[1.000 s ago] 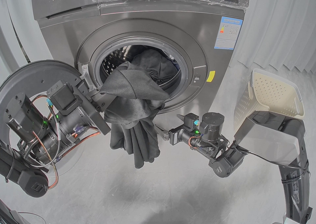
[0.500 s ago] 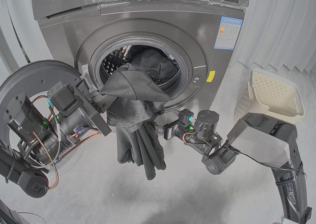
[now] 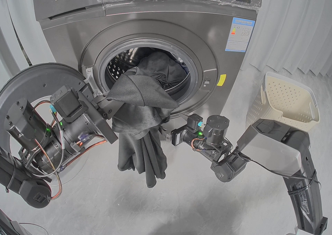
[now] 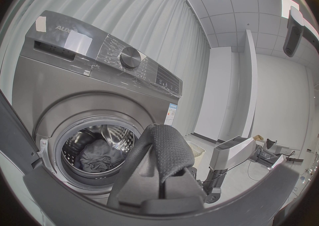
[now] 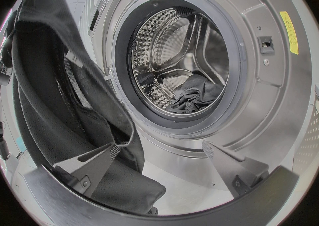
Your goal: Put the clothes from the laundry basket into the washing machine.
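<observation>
Nearest you, the left gripper sits just in front of the open door. Its fingers are closed on a fold of the dark garment. In the left wrist view you see the knit cloth pulled over the fingertips and pinched between them. From that grip the garment is held up before the lower left part of the washing machine opening. You cannot tell whether it touches the rim. The rest hangs in long folds down the front of the machine toward the floor. Just to the right of those folds, low in front of the machine, is your right gripper. Its fingers are spread wide and it grasps nothing, though the hanging cloth lies against one finger. That gripper faces the opening from below. Behind the left arm, the round door is swung fully open to the machine's left. Past the garment you look into the steel drum, where a crumpled heap of other dark clothes lies at the bottom, apart from the piece you hold. The cream perforated laundry basket stands on the floor at the machine's right, behind the right arm and well apart from the garment. Farthest back, a pale pleated curtain hangs behind the machine and the basket.
</observation>
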### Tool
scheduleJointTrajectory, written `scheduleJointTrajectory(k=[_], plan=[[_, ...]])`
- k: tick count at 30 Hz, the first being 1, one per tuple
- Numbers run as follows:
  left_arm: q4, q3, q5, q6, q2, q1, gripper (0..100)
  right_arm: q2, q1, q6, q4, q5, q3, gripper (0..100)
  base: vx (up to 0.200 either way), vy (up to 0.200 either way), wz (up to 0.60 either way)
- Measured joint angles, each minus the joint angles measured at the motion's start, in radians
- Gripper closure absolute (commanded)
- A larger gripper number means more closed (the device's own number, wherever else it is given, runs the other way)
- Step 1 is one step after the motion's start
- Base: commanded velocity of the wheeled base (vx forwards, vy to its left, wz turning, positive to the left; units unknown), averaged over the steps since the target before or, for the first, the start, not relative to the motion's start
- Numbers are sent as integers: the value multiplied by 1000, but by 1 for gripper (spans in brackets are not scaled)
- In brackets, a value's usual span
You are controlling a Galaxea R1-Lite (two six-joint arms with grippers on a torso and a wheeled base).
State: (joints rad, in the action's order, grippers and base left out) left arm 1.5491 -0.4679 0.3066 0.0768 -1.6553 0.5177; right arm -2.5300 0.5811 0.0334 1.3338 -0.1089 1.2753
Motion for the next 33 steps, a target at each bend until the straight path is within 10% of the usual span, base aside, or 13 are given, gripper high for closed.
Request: scheduleJointTrajectory(k=[23, 24, 33], plan=[[0, 1, -2, 2, -4, 1, 100, -46, 18, 1, 24, -20, 128, 0, 0, 0, 0], [0, 1, -2, 2, -4, 1, 100, -46, 20, 1, 30, -24, 129, 100, 0, 0, 0], [0, 0, -3, 4, -4, 0, 100, -40, 37, 2, 36, -27, 126, 100, 0, 0, 0]])
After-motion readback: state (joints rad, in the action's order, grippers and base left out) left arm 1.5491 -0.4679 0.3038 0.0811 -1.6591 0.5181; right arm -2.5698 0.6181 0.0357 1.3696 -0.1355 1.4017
